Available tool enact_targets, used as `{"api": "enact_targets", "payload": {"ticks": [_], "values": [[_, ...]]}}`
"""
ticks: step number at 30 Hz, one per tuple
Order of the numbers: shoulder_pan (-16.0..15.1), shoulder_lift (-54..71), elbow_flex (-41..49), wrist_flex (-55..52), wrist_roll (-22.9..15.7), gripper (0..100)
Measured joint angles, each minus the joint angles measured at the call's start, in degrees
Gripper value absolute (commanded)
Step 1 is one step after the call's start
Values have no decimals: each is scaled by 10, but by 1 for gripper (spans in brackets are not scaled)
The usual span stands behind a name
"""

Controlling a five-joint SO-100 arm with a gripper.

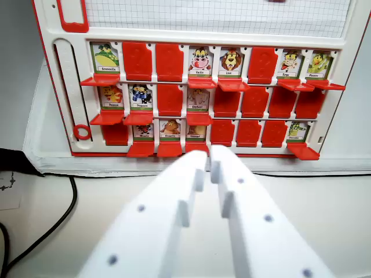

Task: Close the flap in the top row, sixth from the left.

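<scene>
The white gripper [210, 157] fills the lower middle of the frame, its jaws nearly together with a thin gap, holding nothing. The red game board [200, 95] stands across the top; the sixth top-row flap [262, 63] is upper right of center.

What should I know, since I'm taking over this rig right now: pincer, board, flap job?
Pincer: jaws almost together, holding nothing, low in front of the board, near its bottom row.
Sixth flap in the top row shows its red cover, like a closed one; the lion and tiger beside it show pictures.
Done: apparently the closing.
Left: confirm it, then pull back.
</scene>
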Motion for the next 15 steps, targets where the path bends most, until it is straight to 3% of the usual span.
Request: {"api": "enact_targets", "payload": {"ticks": [8, 15], "values": [[-2, 13, 25, 11, 32, 0], [-2, 13, 25, 11, 36, 0]]}}
